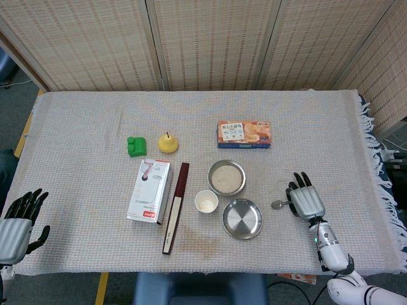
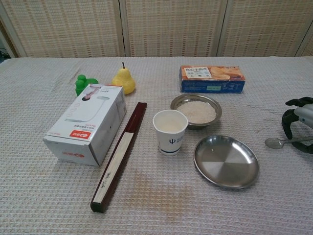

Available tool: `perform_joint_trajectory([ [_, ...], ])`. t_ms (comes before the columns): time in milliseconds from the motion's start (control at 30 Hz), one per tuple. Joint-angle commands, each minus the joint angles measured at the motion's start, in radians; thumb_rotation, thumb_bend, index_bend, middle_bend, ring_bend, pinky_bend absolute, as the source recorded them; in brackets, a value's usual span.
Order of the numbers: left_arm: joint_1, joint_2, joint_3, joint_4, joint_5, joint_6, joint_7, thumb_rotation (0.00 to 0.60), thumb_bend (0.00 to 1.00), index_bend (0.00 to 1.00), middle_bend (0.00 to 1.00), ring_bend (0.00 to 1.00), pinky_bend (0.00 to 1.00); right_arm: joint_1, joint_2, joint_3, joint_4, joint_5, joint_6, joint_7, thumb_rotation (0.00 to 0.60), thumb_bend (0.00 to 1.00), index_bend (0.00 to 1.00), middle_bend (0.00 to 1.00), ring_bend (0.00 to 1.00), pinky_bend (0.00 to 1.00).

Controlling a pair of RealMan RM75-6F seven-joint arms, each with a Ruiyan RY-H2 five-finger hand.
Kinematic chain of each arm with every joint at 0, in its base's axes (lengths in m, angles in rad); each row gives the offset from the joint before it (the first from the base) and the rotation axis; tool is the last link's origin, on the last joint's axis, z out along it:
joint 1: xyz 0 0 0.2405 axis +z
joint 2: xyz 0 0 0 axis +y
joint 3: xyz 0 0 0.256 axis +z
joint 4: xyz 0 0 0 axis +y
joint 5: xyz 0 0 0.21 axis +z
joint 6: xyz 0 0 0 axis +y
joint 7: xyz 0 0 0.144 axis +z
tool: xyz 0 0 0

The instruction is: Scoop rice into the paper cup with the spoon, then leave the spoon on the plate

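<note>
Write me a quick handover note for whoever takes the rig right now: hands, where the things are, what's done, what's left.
Right hand: over the spoon handle at the table's right side, fingers curled around it; a firm grip cannot be confirmed.
Left hand: open, idle at the table's left edge.
Rice bowl sits behind the empty plate; paper cup is left of the plate.
Done: nothing scooped; plate bare.
Left: secure the spoon, scoop rice into the cup, lay the spoon on the plate.

A cloth-covered counter [image 1: 95, 127] holds a white box [image 2: 86, 122] on its side, a long dark folded fan [image 2: 120, 154] just right of it, a green toy block [image 2: 84, 83] beside a yellow pear [image 2: 123, 81], and a biscuit box [image 2: 212, 79] farther right.
</note>
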Motion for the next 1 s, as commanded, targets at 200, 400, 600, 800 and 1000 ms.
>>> perform_joint_trajectory([
  [200, -0.001, 0.001, 0.001, 0.000, 0.002, -0.001, -0.005, 0.600, 0.43, 0.00, 0.00, 0.00, 0.11, -0.007, 0.001, -0.009, -0.009, -0.024, 0.033, -0.020, 0.600, 0.34, 0.70, 0.39, 0.04, 0.00],
  [400, 0.001, 0.003, 0.002, -0.001, 0.006, 0.003, -0.008, 0.600, 0.43, 0.00, 0.00, 0.00, 0.11, -0.008, -0.021, -0.011, 0.010, -0.029, 0.042, -0.027, 0.600, 0.34, 0.79, 0.45, 0.08, 0.00],
  [600, 0.002, 0.004, 0.004, -0.003, 0.007, 0.004, -0.009, 0.600, 0.43, 0.00, 0.00, 0.00, 0.11, -0.009, -0.038, -0.011, 0.030, -0.028, 0.045, -0.032, 0.600, 0.35, 0.86, 0.51, 0.11, 0.00],
  [800, 0.002, 0.005, 0.004, -0.002, 0.007, 0.003, -0.011, 0.600, 0.43, 0.00, 0.00, 0.00, 0.11, -0.010, -0.046, -0.006, 0.037, -0.028, 0.050, -0.028, 0.600, 0.35, 0.89, 0.54, 0.13, 0.00],
  [1000, 0.000, 0.005, 0.003, -0.003, 0.003, -0.003, -0.010, 0.600, 0.43, 0.00, 0.00, 0.00, 0.11, -0.009, -0.050, -0.004, 0.044, -0.026, 0.047, -0.025, 0.600, 0.35, 0.89, 0.54, 0.14, 0.00],
])
